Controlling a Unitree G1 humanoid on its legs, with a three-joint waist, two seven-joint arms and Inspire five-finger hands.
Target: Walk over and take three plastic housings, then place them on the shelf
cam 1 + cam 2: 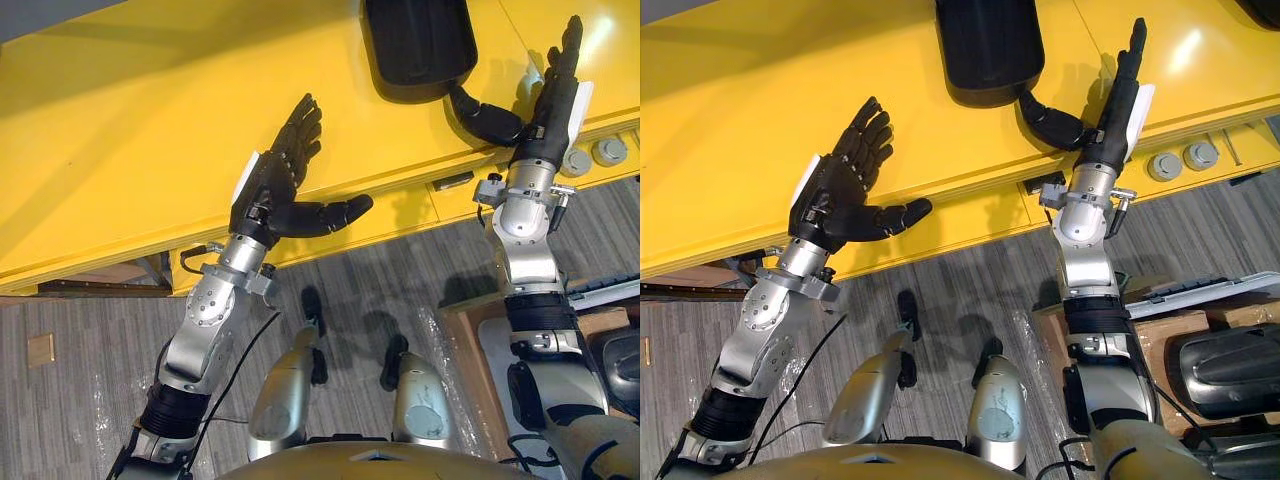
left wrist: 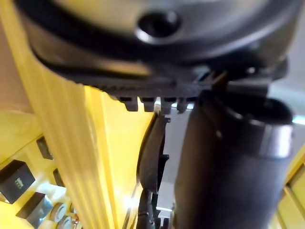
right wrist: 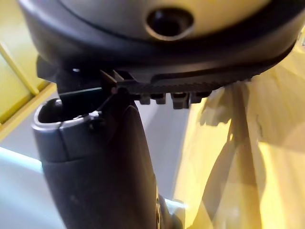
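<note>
Housing (image 1: pixel 415 40) lies just beside right hand (image 1: pixel 548 110), perhaps touching it.

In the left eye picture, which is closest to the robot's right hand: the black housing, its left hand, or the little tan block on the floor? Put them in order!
1. Black housing: right beside the thumb of the right hand, on the yellow surface.
2. Left hand: further left, over the yellow edge.
3. Tan block: far left, on the floor.
</note>
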